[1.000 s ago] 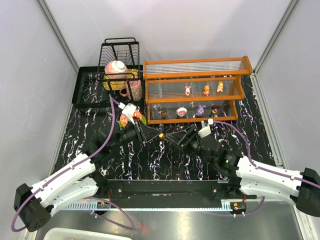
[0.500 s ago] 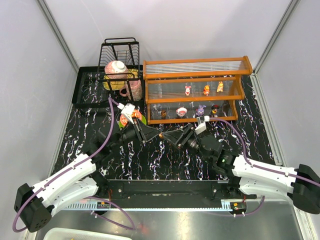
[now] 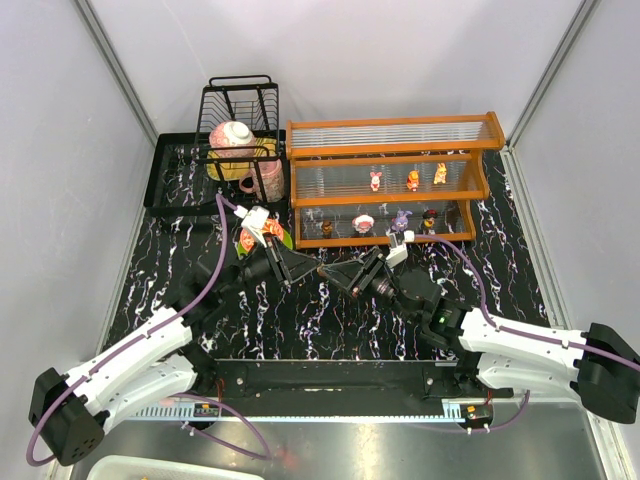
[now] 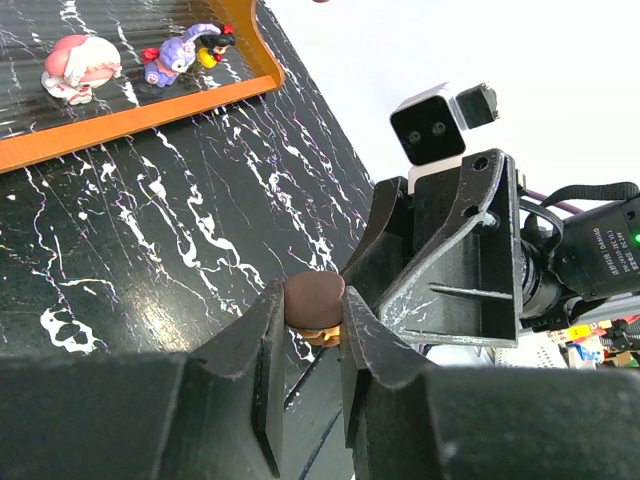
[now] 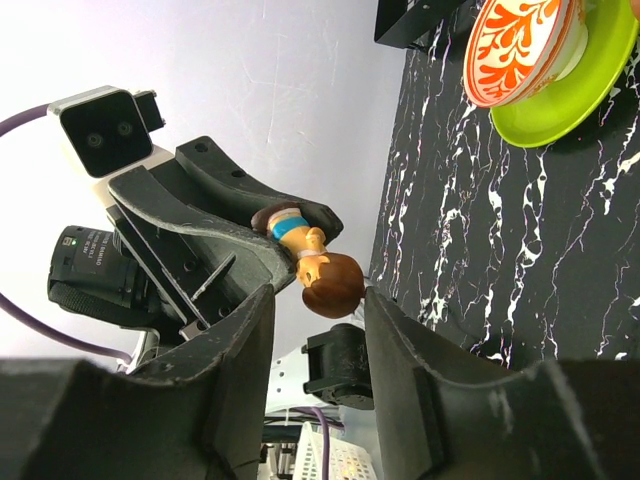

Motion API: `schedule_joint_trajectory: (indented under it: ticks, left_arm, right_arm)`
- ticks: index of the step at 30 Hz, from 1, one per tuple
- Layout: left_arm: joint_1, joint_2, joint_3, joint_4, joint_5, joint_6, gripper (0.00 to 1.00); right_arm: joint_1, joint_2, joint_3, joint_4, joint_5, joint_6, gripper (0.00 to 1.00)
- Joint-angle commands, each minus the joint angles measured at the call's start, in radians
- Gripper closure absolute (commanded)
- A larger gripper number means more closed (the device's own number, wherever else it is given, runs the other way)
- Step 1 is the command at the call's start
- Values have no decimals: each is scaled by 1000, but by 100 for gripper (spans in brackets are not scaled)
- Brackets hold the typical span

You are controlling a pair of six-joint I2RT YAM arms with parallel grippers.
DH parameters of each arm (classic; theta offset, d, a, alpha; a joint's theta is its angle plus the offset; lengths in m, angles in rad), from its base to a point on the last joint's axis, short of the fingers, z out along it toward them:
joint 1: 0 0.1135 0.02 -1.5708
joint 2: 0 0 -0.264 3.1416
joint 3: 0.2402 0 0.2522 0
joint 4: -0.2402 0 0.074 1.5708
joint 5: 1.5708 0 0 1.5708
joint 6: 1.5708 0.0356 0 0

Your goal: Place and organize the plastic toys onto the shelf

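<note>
Seven toys (image 3: 412, 180) stand on the shelf (image 3: 390, 125); left pincer (image 4: 313, 305) grips an eighth (image 5: 330, 283), right pincer (image 5: 320, 297) gapes around it.

The right gripper (image 5: 318, 297) has slid left along the front of the shelf (image 3: 390, 185), closing the gap to the left gripper (image 4: 312, 312). Its spread fingers now flank the head of the brown-haired figurine (image 5: 322, 272) pinched there.

Eight plastic toys (image 3: 412, 180), one shelf (image 3: 390, 123), one dish rack (image 3: 241, 88), two bowls (image 5: 520, 50).
</note>
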Motion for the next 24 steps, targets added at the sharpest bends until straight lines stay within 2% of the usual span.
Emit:
schedule_joint_trajectory:
  ticks: [1, 5, 10, 17, 20, 21, 22, 24]
  left_arm:
    - [8, -1, 10, 76, 26, -12, 100]
    - [10, -3, 8, 79, 31, -19, 100]
    - [13, -1, 0, 88, 36, -27, 100]
    - [16, -1, 0, 97, 46, -33, 100]
    - [18, -1, -12, 113, 57, -44, 100]
    - [19, 0, -15, 128, 62, -48, 100]
    - [21, 0, -23, 132, 63, -52, 100]
    - [21, 2, -27, 139, 69, -58, 98]
  right_arm:
    - [-5, -1, 10, 63, 5, -19, 55]
    - [-5, -1, 3, 68, 10, -15, 58]
    - [-5, 7, 2, 78, 8, -15, 57]
    - [-3, 21, -4, 100, 5, -13, 64]
    - [-5, 19, -15, 118, 8, -16, 80]
    - [-5, 15, -17, 115, 12, -18, 94]
    - [-5, 10, -15, 111, 16, -18, 100]
    - [-5, -4, -10, 79, 27, -21, 100]
